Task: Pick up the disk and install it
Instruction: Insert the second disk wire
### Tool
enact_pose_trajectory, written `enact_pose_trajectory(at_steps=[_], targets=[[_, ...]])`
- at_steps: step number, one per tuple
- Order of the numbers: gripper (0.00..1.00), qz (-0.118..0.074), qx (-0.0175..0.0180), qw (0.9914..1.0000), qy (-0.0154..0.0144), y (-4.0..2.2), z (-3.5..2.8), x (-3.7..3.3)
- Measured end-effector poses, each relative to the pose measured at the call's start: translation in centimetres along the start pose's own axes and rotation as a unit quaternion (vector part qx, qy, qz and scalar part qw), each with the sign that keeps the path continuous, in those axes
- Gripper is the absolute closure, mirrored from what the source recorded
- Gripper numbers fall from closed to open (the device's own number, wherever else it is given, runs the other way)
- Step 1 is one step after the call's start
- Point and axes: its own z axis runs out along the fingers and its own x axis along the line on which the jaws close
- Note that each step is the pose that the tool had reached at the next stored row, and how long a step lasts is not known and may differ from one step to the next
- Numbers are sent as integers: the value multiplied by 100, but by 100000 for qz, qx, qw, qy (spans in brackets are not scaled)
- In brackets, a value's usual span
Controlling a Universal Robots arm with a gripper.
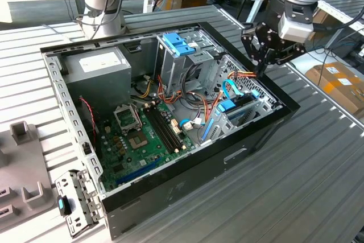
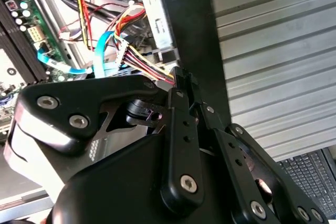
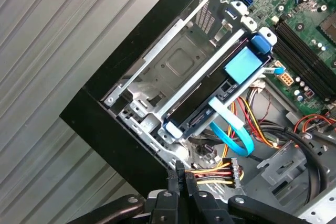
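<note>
1. Now your pincer (image 3: 181,174) is clenched, fingertips nearly shut, at the computer case's (image 1: 187,180) black rim, pinching a coloured wire bundle (image 3: 215,172).
2. You see the disk (image 3: 210,103) seated in its metal bay, touching a blue cable (image 3: 231,124).
3. Your case rests on the ribbed worktop (image 1: 296,186).
</note>
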Motion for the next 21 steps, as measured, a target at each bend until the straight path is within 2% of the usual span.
enact_pose_trajectory(at_steps=[2,4,8,10,13,16,17,18,21], targets=[[84,-5,-1,100000,10,49,-10,-48],[84,250,-12,100000,22,57,-8,-55],[84,3173,-301,99949,326,57,-6,-55],[84,5045,-481,99870,519,57,-4,-56],[84,8009,-766,99672,818,58,-1,-56],[84,11922,-1145,99273,1219,58,4,-57],[84,12761,-1224,99166,1304,58,5,-57],[84,13979,-1341,98999,1429,58,6,-57],[84,16547,-1589,98594,1687,59,10,-57]])
